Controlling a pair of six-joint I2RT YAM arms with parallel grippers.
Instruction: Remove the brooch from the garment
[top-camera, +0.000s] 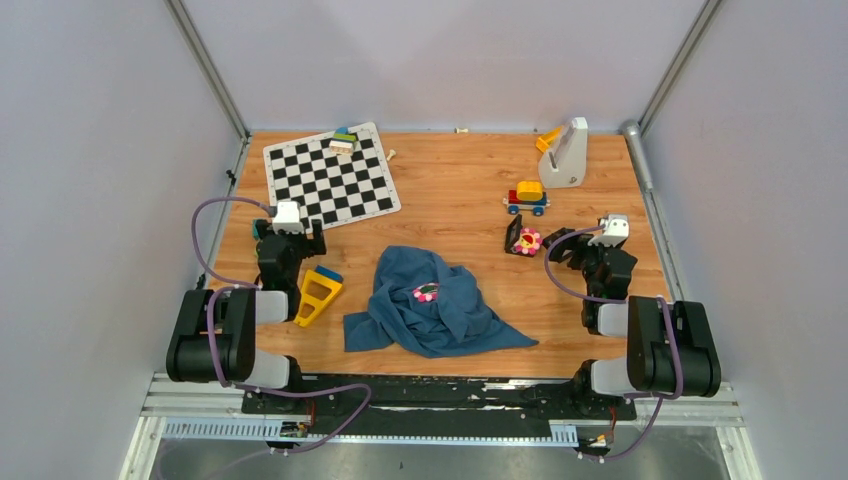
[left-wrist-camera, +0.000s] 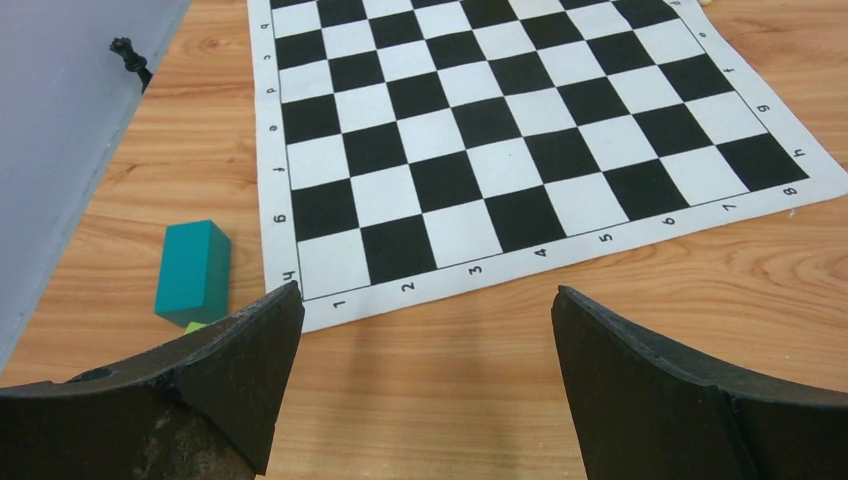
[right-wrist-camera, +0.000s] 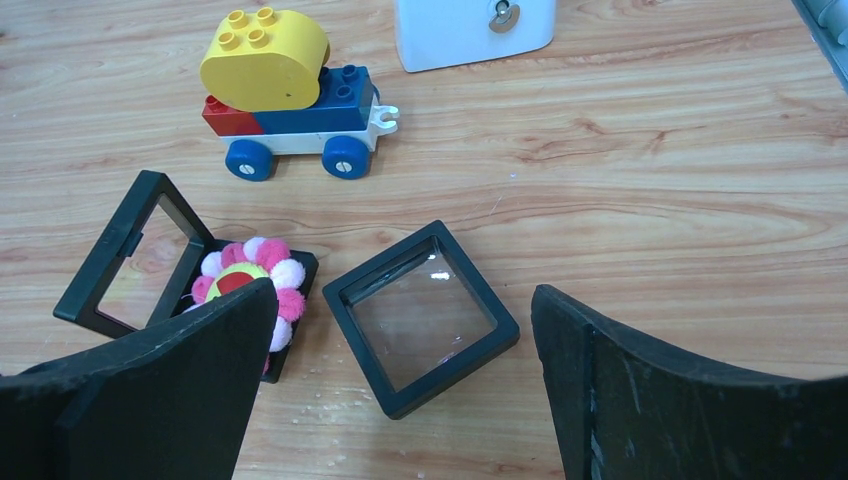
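Observation:
The blue garment (top-camera: 430, 305) lies crumpled at the table's near middle. The brooch (top-camera: 426, 292), a small pink-and-white disc with a dark green centre, sits on top of it; neither wrist view shows it. My left gripper (top-camera: 287, 237) is open and empty, left of the garment, over bare wood at the chessboard's near edge (left-wrist-camera: 425, 300). My right gripper (top-camera: 562, 240) is open and empty, right of the garment, hovering over a black frame case (right-wrist-camera: 405, 290).
A chessboard mat (top-camera: 330, 178) with small blocks (top-camera: 344, 140) lies far left, a teal block (left-wrist-camera: 192, 272) beside it. A yellow scoop (top-camera: 318, 293) lies left of the garment. A pom-pom flower (right-wrist-camera: 250, 285) sits in an open black case, near a toy car (right-wrist-camera: 290, 95) and a white device (top-camera: 565, 155).

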